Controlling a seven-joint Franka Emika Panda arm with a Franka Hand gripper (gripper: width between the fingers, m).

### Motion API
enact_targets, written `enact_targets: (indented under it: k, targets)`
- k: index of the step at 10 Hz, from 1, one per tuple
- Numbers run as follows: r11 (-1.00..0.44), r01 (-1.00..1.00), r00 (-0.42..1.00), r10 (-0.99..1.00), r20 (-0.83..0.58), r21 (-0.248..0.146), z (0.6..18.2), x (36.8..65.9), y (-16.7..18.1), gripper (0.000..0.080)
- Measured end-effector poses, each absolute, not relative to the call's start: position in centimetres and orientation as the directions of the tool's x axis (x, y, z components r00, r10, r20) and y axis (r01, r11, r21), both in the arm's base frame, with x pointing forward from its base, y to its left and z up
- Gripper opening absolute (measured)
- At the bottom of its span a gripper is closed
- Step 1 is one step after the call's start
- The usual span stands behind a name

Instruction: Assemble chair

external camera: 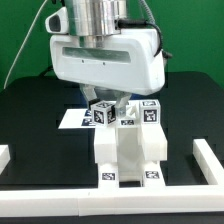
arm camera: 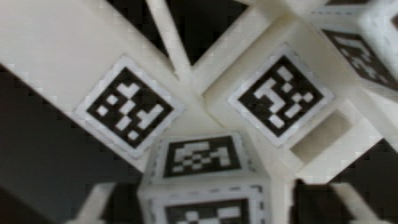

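Chair (external camera: 128, 150) stands mid-table, toward the near edge, between white border rails (external camera: 212, 160). Gripper (external camera: 118, 108) hangs just above its tagged top; fingers are about half open.

We saw chair (external camera: 128, 150) as white plastic, smooth, matt with slight sheen. Tags (arm camera: 128, 103) looked like flat printed paper, black on white, matt. Table (external camera: 30, 110) was black, matt, cloth-like. Rails (external camera: 211, 160) were plain white, smooth. Arm (external camera: 100, 15) showed brushed metal cylinder, glossy; white housing below looked smooth plastic.
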State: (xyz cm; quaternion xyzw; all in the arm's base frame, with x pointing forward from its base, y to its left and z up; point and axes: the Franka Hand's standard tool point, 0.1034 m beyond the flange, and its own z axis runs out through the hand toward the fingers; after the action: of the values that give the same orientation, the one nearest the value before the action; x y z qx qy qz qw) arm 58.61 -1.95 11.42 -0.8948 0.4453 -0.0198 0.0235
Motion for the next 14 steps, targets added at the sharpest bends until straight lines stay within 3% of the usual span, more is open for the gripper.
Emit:
enact_targets:
  k: [2,7,10,13,14]
  targets:
    - [-0.494,-0.867,0.495,-0.869,0.006,-0.06,11.42,58.6,-1.93,0.0284]
    - [0.059,-0.997,-0.058,-0.998,-0.027,-0.058,11.53,58.78,-2.16,0.0284]
    - [0.244,-0.968,-0.242,-0.97,-0.038,-0.055,11.51,58.68,-2.1,0.0284]
    - [0.239,-0.969,-0.238,-0.971,-0.036,-0.054,11.4,58.61,-2.03,0.0298]
    - [0.239,-0.969,-0.238,-0.971,-0.036,-0.054,11.38,58.6,-2.02,0.047]
